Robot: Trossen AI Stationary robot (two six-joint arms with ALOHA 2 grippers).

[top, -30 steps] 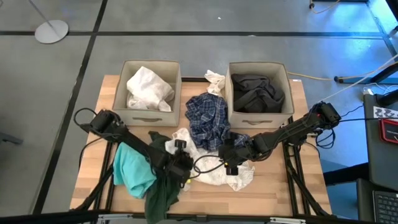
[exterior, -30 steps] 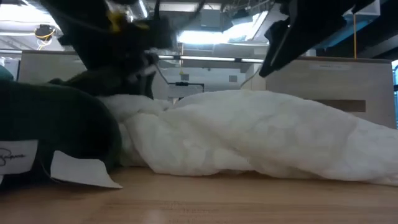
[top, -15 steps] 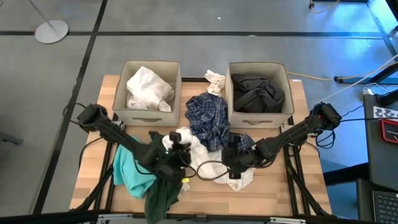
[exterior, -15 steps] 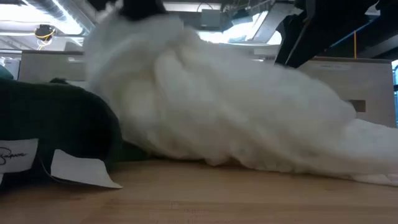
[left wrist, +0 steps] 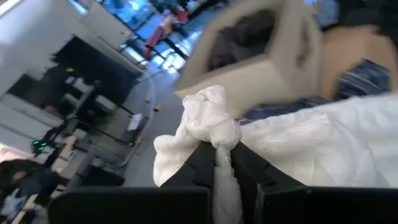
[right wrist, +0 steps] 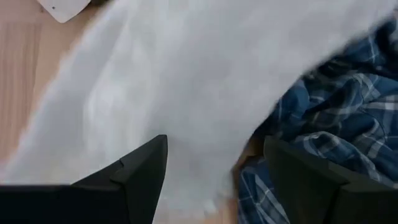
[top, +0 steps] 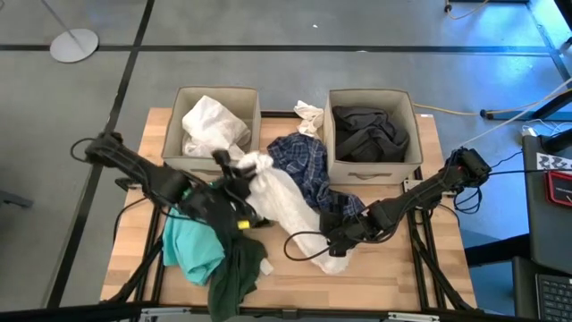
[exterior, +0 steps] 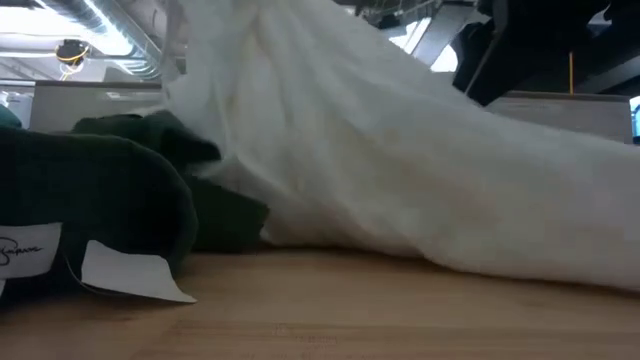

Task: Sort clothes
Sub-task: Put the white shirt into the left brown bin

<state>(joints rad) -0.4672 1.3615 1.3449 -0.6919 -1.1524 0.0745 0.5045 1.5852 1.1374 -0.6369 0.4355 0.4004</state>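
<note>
over table (top: 134, 125), left hand (left wrist: 222, 163) pinches (raised) white garment (top: 284, 202).

Script text on the dark green garment's tag.

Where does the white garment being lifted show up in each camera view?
High view: white garment, centre, in front of the boxes.
Low view: fills most of the frame.
Left wrist view: bunched in the left claw.
Right wrist view: spread above the right claw.
Shared landmark: plaid shirt.

Left end effector (top: 234, 168) raised and clamped; right end effector (top: 344, 240) low, fingers spread.
</note>
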